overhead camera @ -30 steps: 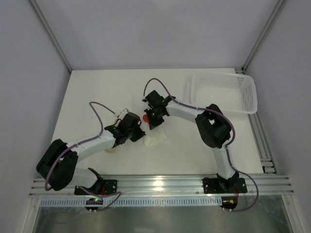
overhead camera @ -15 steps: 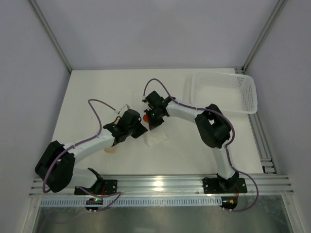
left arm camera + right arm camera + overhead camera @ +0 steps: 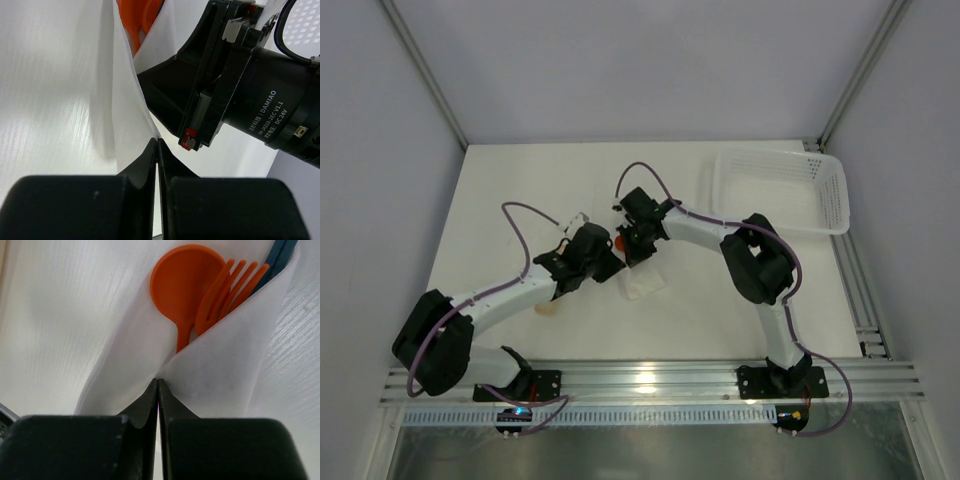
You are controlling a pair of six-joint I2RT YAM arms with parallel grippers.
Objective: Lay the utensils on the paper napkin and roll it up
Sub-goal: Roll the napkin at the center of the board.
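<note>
Paper napkin point(image 3: 225, 365) pinched in two places, one by each arm. On the right gripper point(image 3: 158, 390) the jaws are fully closed, and the two dark fingers point(image 3: 75, 440) meet in a thin line with a folded edge of the sheet caught at their tips. Just beyond the tips the sheet opens into a pocket. An orange spoon point(image 3: 186, 277) lies in it with its bowl away from the fingers. An orange fork point(image 3: 227, 290) touches the spoon's right side, and a dark blue utensil point(image 3: 280, 255) sits behind the fork, mostly hidden by paper.

On the left gripper point(image 3: 157, 152) the jaws are likewise pressed flat together on a corner of the paper napkin, which rises from the tips as a taut sheet. An orange utensil shows past the sheet's far edge; the left wrist view does not show which one. The black body of the right gripper stands just beside the sheet on its other side.

From above, the two grippers meet near the middle of the white table point(image 3: 520, 190), almost touching. The spoon bowl shows between them, and the free part of the napkin lies on the table just nearer the bases. A small beige piece point(image 3: 550, 310) lies beside the left arm, apart from the napkin. A white perforated basket point(image 3: 832, 205) stands well apart at the table's far right corner.
</note>
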